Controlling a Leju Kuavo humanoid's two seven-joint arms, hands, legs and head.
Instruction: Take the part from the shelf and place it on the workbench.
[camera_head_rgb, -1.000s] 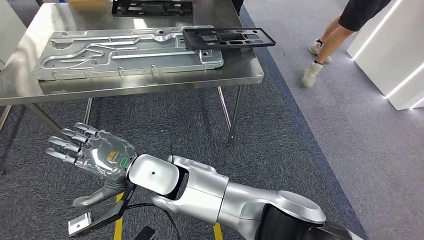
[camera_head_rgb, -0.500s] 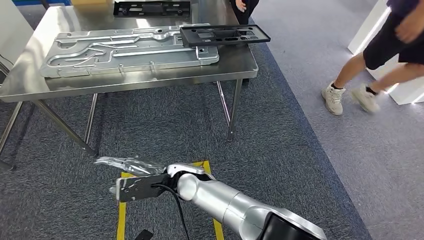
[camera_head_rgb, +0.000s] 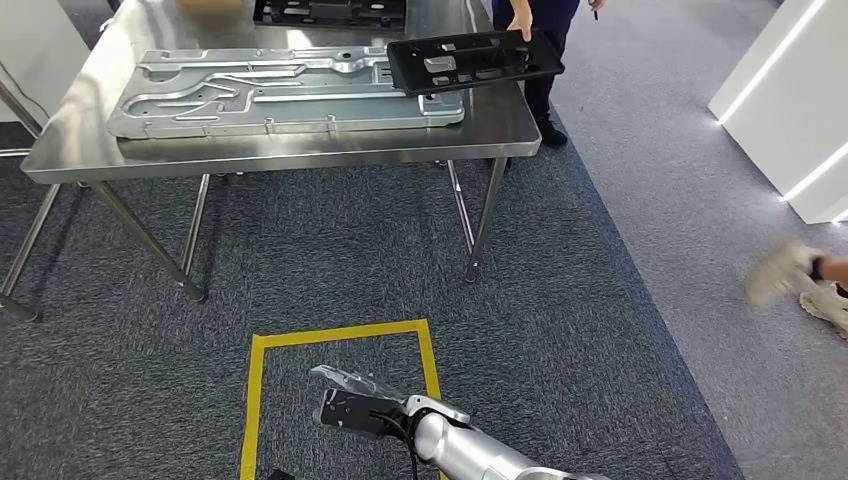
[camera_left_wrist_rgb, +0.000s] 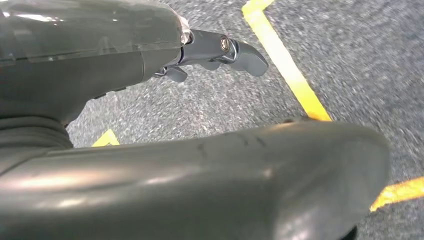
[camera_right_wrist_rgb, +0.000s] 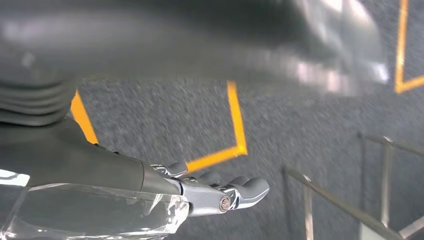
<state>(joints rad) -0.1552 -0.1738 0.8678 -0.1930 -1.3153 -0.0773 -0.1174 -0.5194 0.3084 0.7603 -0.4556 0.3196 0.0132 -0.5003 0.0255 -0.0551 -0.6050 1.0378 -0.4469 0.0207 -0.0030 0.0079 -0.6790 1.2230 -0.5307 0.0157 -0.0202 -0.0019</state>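
Note:
A flat black part (camera_head_rgb: 475, 62) sits tilted over the right end of the steel workbench (camera_head_rgb: 300, 155). A person's hand (camera_head_rgb: 520, 20) grips its far edge. A second black part (camera_head_rgb: 330, 12) lies at the back of the bench. My right hand (camera_head_rgb: 342, 388) hangs low over the carpet, inside the yellow tape square, well short of the bench. In the right wrist view the right hand (camera_right_wrist_rgb: 150, 200) has its fingers (camera_right_wrist_rgb: 240, 190) stretched out and holds nothing. My left hand (camera_left_wrist_rgb: 125, 45) also hangs over the carpet with nothing in it, fingers (camera_left_wrist_rgb: 225, 50) apart from the thumb.
A large ribbed aluminium plate (camera_head_rgb: 280, 95) covers most of the bench top. Bench legs (camera_head_rgb: 485, 220) stand ahead of the yellow tape square (camera_head_rgb: 340, 333). A white block (camera_head_rgb: 790, 110) is at the right, with a walking person's shoes (camera_head_rgb: 800, 285) below it.
My right arm has dropped from raised in front of me to hanging low. The view has shifted. A person has come to the bench's right end and tipped up the black part.

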